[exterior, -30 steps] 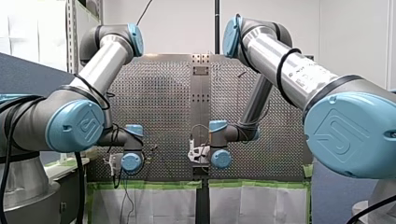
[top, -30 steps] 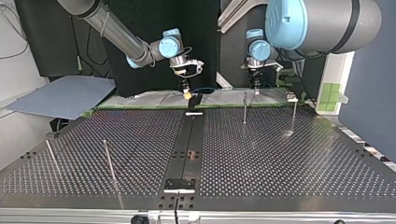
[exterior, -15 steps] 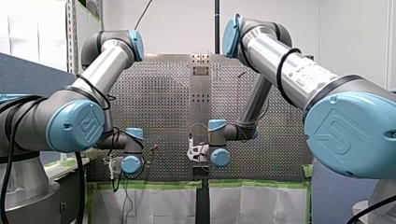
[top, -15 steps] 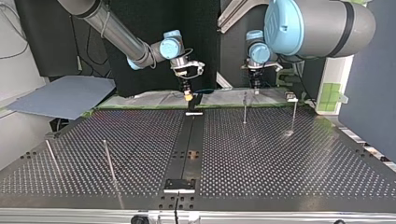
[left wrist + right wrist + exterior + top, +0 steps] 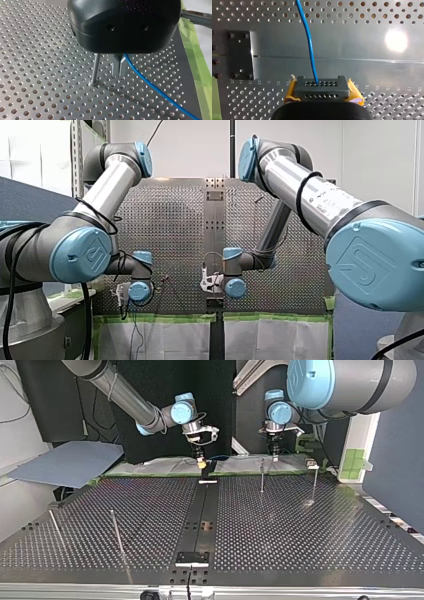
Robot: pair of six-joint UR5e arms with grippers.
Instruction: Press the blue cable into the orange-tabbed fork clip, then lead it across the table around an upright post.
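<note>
- Biggest thing is the perforated metal counter [image 5: 300, 530]. In the top view both arms are at its far edge, well apart from each other.
- Over the counter's smooth centre strip, my right tool [image 5: 323, 93], the yellow-padded one, is clamped on a dark grey block with rows of holes [image 5: 322, 86].
- Then my left tool [image 5: 118, 68], black with metal fingers, has them pinched together on the thin blue cable [image 5: 155, 91], just beside a thin upright metal post [image 5: 95, 67].
- A flat black plate [image 5: 239, 55] sits on the centre strip, off to one side ahead of my right tool.
- The thin blue cable leaves the block's holes and runs on ahead. At the left tool it trails from the fingers across the counter, toward the green tape strip [image 5: 195, 50].
</note>
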